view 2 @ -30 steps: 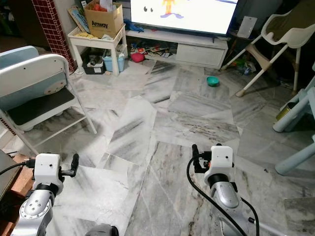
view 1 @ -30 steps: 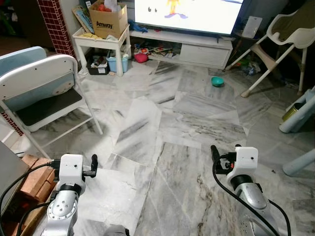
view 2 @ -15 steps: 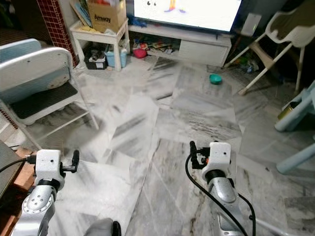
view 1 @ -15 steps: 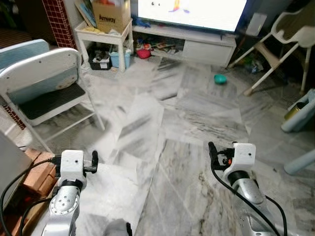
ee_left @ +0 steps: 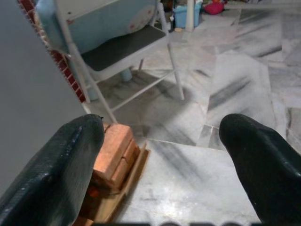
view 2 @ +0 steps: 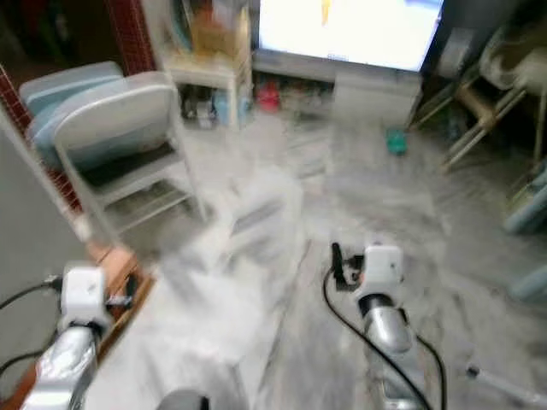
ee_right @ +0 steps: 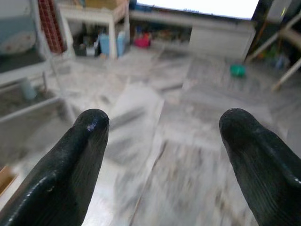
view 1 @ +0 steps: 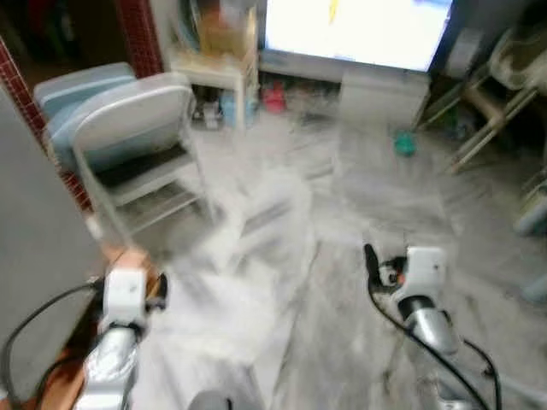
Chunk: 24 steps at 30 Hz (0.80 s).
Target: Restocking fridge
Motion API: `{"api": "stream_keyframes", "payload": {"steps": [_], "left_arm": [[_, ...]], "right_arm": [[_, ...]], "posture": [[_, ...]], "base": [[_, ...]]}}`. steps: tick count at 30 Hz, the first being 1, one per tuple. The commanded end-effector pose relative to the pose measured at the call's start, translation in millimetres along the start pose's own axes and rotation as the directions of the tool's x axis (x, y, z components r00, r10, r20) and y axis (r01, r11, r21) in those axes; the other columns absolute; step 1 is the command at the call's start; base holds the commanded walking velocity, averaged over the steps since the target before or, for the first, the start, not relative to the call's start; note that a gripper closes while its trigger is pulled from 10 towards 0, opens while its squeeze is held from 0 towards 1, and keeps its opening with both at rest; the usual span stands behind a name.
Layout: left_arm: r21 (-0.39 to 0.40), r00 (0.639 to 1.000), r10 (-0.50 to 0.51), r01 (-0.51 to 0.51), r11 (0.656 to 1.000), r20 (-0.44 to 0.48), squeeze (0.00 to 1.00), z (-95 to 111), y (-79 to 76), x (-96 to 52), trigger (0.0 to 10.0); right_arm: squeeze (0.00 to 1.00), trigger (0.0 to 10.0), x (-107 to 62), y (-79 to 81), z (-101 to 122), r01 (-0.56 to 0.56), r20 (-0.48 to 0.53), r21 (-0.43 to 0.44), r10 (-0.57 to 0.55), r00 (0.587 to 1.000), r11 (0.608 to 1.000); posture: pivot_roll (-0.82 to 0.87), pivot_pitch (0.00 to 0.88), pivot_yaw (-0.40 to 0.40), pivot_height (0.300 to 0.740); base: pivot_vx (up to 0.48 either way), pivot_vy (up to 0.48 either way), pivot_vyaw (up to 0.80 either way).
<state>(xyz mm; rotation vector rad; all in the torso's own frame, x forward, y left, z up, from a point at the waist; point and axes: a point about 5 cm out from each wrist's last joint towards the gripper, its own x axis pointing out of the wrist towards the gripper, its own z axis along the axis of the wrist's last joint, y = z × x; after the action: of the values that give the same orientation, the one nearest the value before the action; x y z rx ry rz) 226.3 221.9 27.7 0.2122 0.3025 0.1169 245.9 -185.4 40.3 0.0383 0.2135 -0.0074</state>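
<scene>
Left wrist view is showing the left gripper (ee_left: 162,165) with its two black fingers (ee_left: 56,174) spread wide apart and holding nothing, hanging low over the pale marble floor (ee_left: 235,89). Just beyond the fingers a stack of reddish-brown bricks (ee_left: 110,153) is lying on the floor beside a flat grey panel (ee_left: 33,103) that is running up one side. Further out, a white folding chair (ee_left: 122,47) with a dark seat is standing on the marble, with a light-blue chair back behind it.

Right wrist view is showing the right gripper (ee_right: 162,155) likewise parted wide and empty, pointing across open floor toward a bright television screen (ee_right: 202,5) over a low white cabinet (ee_right: 221,35). A small green bowl (ee_right: 238,70) is sitting on the floor near the cabinet, and a white side table (ee_right: 91,19) is standing off to one side.

Head views are blurring heavily. Both silver arms are reaching forward, the left low beside the grey panel (view 1: 38,256), the right over bare floor. A cardboard box (view 1: 224,30) is resting on the side table. I cannot tell where the fridge is, or any goods for it.
</scene>
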Motion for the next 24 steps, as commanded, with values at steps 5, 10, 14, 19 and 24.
{"api": "stream_keyframes", "payload": {"steps": [5,10,14,19,24], "left_arm": [[0.014,0.999,-0.007,0.006,1.000,0.050,0.00,13,-2.0,6.5,10.0],[0.025,0.999,-0.008,0.007,1.000,0.044,0.00,11,0.6,7.1,10.0],[0.047,0.999,-0.017,0.015,0.999,0.043,0.00,11,3.3,7.9,10.0],[0.074,0.997,-0.030,0.026,0.997,0.064,0.00,12,7.2,6.4,10.0],[0.048,0.998,-0.043,0.041,0.998,0.040,0.00,7,8.6,1.1,10.0]], "right_arm": [[0.00,10.0,6.6,-11.2,12,0.088,0.052,-0.092,-0.083,0.995,0.992],[0.00,10.0,5.9,-12.7,12,0.103,0.050,-0.093,-0.098,0.994,0.990],[0.00,10.0,5.7,-12.1,10,0.094,0.027,-0.050,-0.093,0.995,0.994],[0.00,10.0,4.8,-18.4,9,0.141,0.022,-0.059,-0.140,0.990,0.988],[0.00,10.0,-1.4,-20.6,2,0.175,0.009,-0.077,-0.174,0.985,0.982]], "posture": [[0.02,0.000,-0.034,0.740],[0.01,0.000,-0.031,0.740],[0.01,0.000,-0.028,0.740],[0.01,0.000,-0.031,0.740],[0.02,0.000,-0.033,0.740]], "base": [[0.000,0.266,0.00],[0.000,0.050,0.00],[0.000,0.185,0.00],[0.000,0.000,0.00],[0.000,0.000,0.00]]}}
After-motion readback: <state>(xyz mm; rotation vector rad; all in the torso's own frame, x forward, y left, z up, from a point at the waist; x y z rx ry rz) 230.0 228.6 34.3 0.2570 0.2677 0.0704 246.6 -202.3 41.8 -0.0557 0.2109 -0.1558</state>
